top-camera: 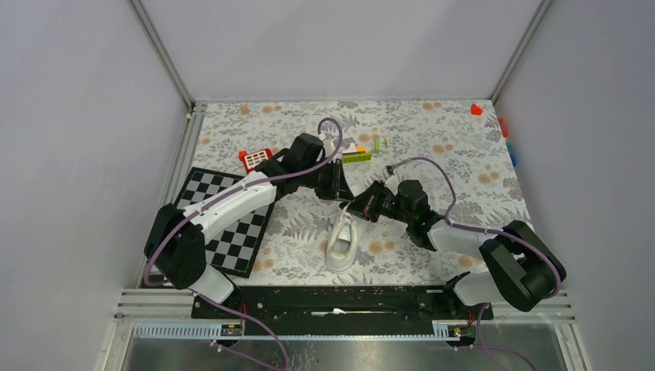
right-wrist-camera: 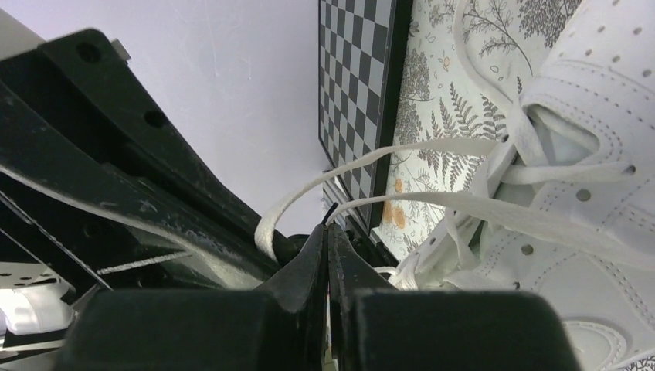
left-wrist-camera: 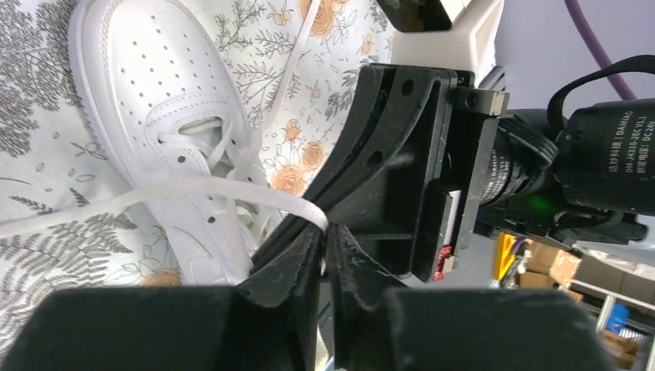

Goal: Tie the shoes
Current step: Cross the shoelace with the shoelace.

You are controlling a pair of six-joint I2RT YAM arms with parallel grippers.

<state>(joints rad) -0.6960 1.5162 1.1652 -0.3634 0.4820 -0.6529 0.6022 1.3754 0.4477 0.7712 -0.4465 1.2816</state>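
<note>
Holding tension matters: your left fingers (left-wrist-camera: 295, 261) pinch a white lace (left-wrist-camera: 193, 189), your right fingers (right-wrist-camera: 305, 263) press together on a second lace (right-wrist-camera: 432, 202), over the white sneaker (top-camera: 341, 246) at lower centre of the table (top-camera: 432, 139). Any slackening drops a lace; tugging could drag the sneaker.

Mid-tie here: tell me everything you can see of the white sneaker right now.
The all-white low-top sneaker looks like smooth leather, with a perforated toe, stitched panels and a white sole. It stands on its sole on the floral tablecloth, between the two arms, just ahead of their bases. Its flat white laces show no finished bow: one strand runs up to the left gripper, another to the right gripper, each pinched at the fingertips.
</note>
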